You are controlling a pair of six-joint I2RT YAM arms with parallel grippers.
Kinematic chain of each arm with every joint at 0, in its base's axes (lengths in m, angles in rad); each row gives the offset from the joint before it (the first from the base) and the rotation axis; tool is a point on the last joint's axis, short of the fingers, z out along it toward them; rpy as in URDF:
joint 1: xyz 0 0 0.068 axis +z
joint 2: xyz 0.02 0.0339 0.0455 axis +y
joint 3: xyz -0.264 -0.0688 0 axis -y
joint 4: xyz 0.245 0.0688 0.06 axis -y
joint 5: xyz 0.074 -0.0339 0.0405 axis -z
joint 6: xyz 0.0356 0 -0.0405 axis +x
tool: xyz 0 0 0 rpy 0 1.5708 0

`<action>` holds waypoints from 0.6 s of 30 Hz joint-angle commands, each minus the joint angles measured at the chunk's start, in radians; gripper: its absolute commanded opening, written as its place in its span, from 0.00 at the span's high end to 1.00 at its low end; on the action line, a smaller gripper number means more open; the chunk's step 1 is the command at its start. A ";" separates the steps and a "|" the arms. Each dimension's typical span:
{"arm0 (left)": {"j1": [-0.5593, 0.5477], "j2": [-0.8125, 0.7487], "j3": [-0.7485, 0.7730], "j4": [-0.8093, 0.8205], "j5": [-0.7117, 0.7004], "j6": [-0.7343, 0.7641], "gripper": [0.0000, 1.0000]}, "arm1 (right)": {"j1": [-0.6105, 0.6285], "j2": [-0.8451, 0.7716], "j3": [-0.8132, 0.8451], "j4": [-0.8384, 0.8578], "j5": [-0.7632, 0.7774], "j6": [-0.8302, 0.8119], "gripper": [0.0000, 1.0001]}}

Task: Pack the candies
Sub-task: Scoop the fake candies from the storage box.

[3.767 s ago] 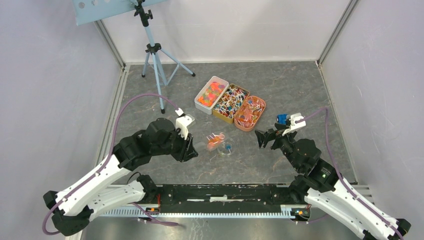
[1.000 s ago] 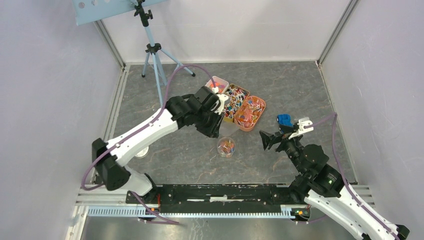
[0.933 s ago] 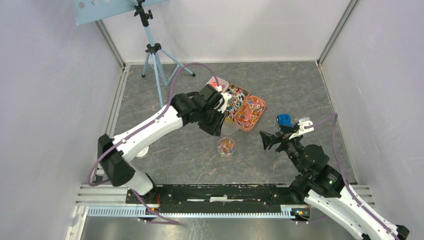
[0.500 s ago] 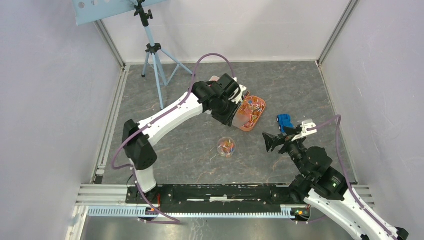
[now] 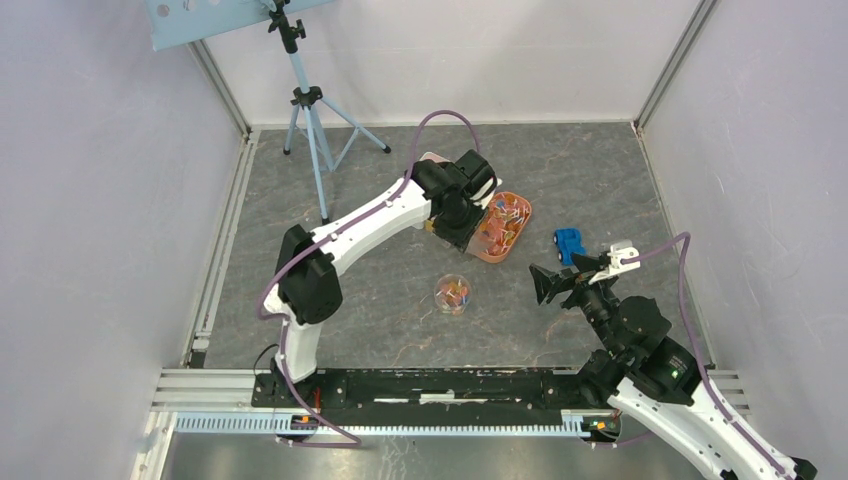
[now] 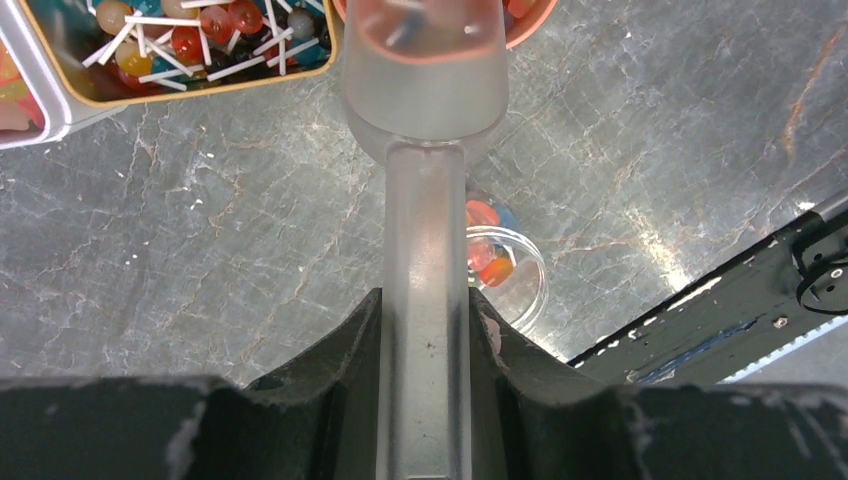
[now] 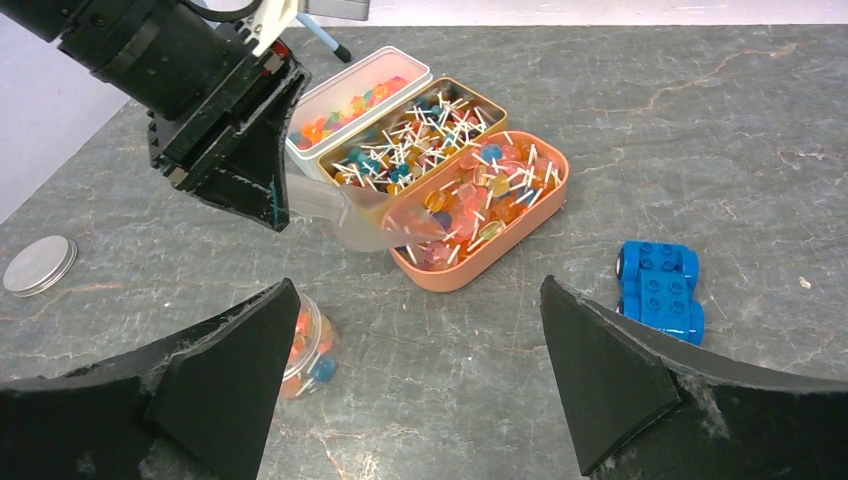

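Far up the table [image 5: 600,170] I see the candies [image 7: 470,205] filling three adjoining trays [image 7: 345,85], a few in a small clear jar [image 5: 453,294]. My left gripper [image 6: 425,310] clamps a clear scoop [image 6: 424,200], bowl over the orange oval tray [image 7: 500,252]; my right gripper [image 7: 418,290] gapes wide near a blue toy car [image 7: 658,290].

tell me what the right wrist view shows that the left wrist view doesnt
Only the right wrist view: the blue toy car, a round metal lid and the open right gripper. Only the left wrist view: a black rail beyond the jar. Both: the left gripper shut on the clear scoop, whose bowl reaches the orange tray, plus the small jar holding candies, and the gold tin.
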 commanded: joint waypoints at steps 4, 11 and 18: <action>0.008 0.067 0.108 0.028 -0.006 0.039 0.98 | 0.004 -0.013 0.025 0.011 0.012 0.000 0.02; 0.011 0.131 0.137 0.050 0.003 0.022 0.98 | 0.003 -0.022 0.026 0.005 0.017 0.003 0.02; 0.012 0.105 0.079 0.126 -0.037 0.005 0.98 | 0.003 -0.015 0.021 0.013 0.008 0.006 0.02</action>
